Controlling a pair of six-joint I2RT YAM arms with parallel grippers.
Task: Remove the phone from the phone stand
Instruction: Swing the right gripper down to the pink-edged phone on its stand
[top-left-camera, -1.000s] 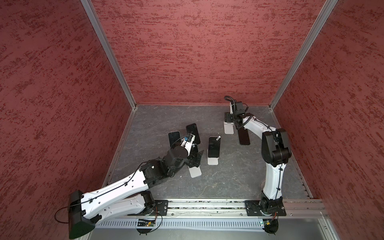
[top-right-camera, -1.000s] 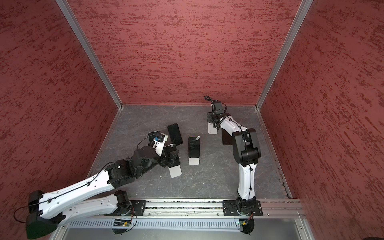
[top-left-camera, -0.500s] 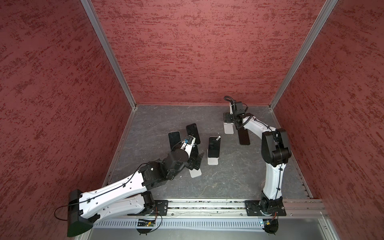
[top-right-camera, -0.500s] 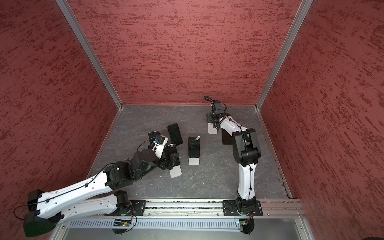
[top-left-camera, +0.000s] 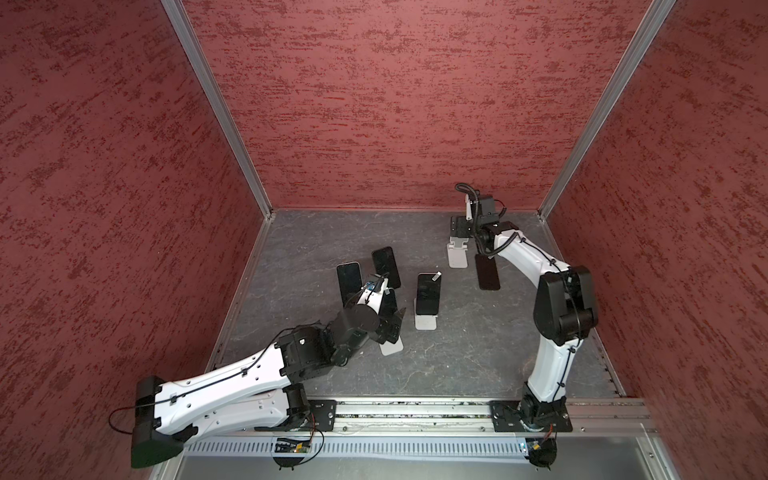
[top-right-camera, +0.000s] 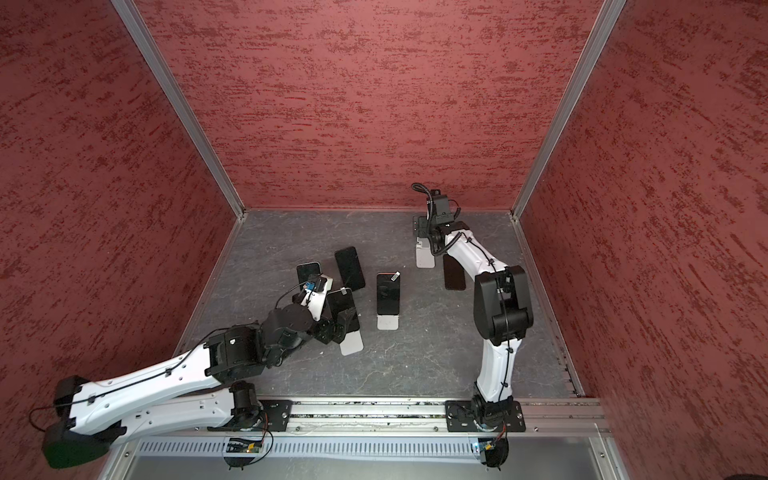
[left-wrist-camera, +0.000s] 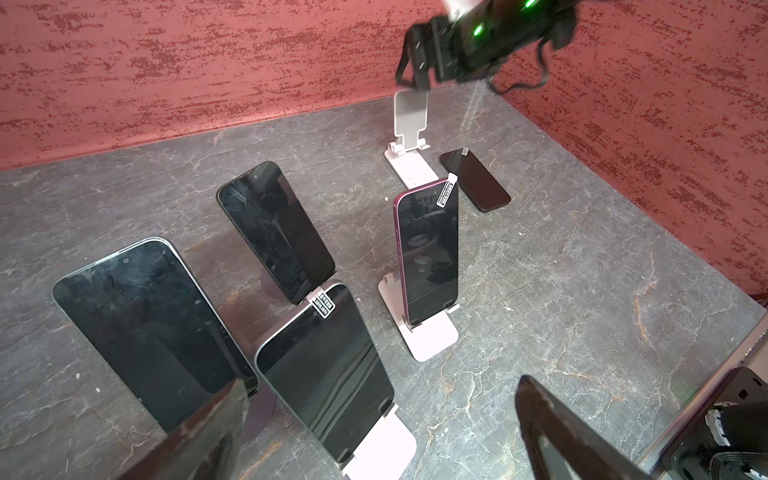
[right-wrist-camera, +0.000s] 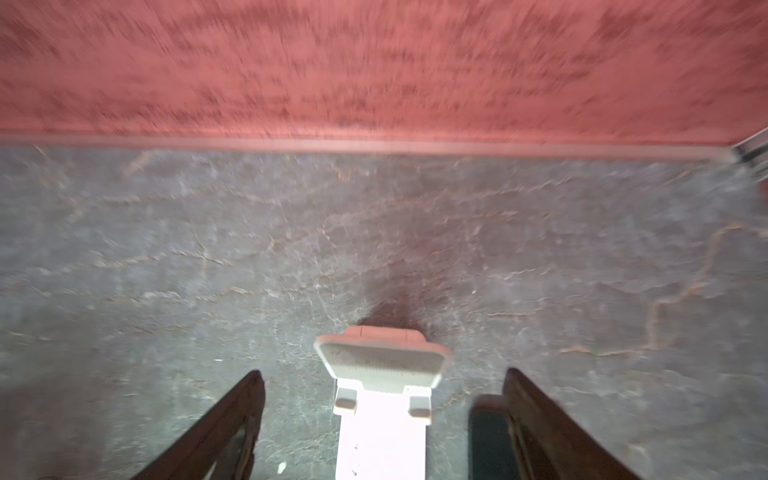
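Two white robot arms work on a grey marbled surface (top-left-camera: 478, 353) walled in red. At the back, the right claw (right-wrist-camera: 382, 374) hangs spread above an empty white phone stand (top-left-camera: 457, 255), pinching nothing. The right wrist view is blurred, but both dark fingers (right-wrist-camera: 232, 415) show well apart, with the stand's bare cradle between them. A black phone (top-left-camera: 487, 272) lies flat and face up on the surface just beside that stand. It looks close to one finger in the wrist view, but the claw is well above it and not touching it. This phone appears to be already off its stand, so the right arm seems to be at the letting-go step. Nearer the front, the left claw (left-wrist-camera: 382, 382) is spread wide and empty, its fingers flanking a silver-edged phone (left-wrist-camera: 328, 374) that leans on a front white stand (left-wrist-camera: 382, 449). A magenta-edged phone (left-wrist-camera: 428, 253) stands upright on a middle white stand (left-wrist-camera: 432, 340). A large dark phone (left-wrist-camera: 149, 332) and a smaller dark phone (left-wrist-camera: 274, 232) lean on stands that are mostly hidden. The left arm looks lined up for a grasp. Its next move likely calls for closing on the silver-edged phone's long edges, then lifting it up and out of the stand's lip. The light stand must not be dragged, and the large phone close beside it must not be knocked.
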